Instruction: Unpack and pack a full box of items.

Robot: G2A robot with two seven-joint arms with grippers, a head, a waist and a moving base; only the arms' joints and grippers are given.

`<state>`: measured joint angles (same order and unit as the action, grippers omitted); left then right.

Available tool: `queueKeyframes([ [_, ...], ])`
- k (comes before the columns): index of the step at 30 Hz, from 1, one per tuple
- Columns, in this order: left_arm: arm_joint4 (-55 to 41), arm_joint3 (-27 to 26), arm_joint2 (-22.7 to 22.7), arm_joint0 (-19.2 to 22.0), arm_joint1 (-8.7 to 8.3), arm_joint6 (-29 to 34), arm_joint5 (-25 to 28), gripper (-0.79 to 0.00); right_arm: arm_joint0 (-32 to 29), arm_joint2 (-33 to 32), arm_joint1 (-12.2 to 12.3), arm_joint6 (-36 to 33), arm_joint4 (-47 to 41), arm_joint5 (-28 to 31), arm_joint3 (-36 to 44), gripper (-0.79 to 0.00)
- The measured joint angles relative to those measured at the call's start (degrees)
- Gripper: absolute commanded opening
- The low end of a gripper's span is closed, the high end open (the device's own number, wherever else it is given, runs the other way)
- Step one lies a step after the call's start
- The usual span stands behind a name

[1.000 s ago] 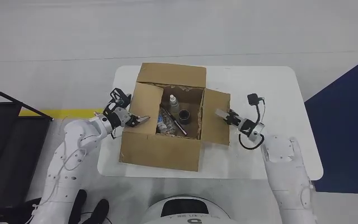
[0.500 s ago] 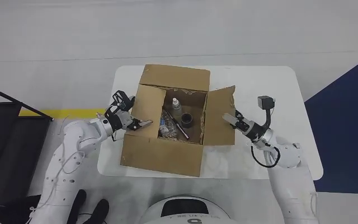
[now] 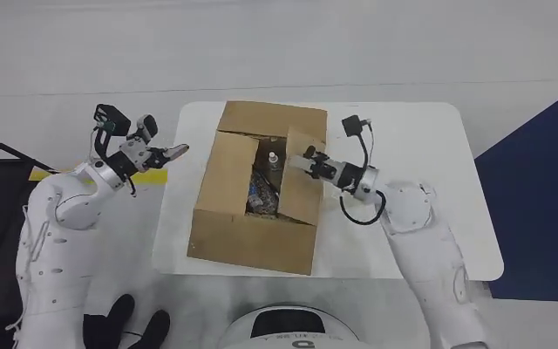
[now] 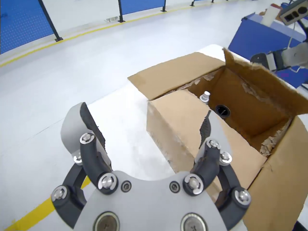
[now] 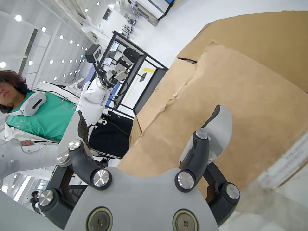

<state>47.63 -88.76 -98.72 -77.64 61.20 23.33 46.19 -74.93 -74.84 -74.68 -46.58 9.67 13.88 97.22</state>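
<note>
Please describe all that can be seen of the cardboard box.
The cardboard box is brown, worn, with torn paper on its flaps. It stands on the white table, top open, flaps spread, except the left one, folded inward, and one raised flap where the open right gripper is. Inside are a white-capped bottle and a black round thing.

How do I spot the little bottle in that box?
Find the open brown cardboard box on the white table. Inside, by the wall farthest from the robot, stands a small bottle; its white cap sets it apart from the black round tube beside it.
</note>
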Motion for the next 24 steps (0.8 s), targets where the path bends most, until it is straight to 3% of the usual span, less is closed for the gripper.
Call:
queueKeyframes([
  [6,-2.7,5.2,-2.7,2.2,-1.02,3.1,1.5,0.000,3.6,2.0,-0.1,0.5,0.5,-5.5,-8.3,0.000],
  [13,-2.9,5.9,-2.9,2.3,-1.13,3.2,1.8,0.000,-0.9,0.5,0.6,4.3,3.1,-6.9,-2.2,0.000],
  [19,-2.9,5.9,-2.9,2.3,-1.13,3.2,1.8,0.000,-11.0,-3.9,1.3,19.4,11.1,-2.7,9.8,0.000],
  [24,-2.9,5.9,-2.9,2.3,-1.13,3.2,1.8,0.000,-14.0,-5.7,1.4,25.9,18.4,-5.8,6.9,0.000],
])
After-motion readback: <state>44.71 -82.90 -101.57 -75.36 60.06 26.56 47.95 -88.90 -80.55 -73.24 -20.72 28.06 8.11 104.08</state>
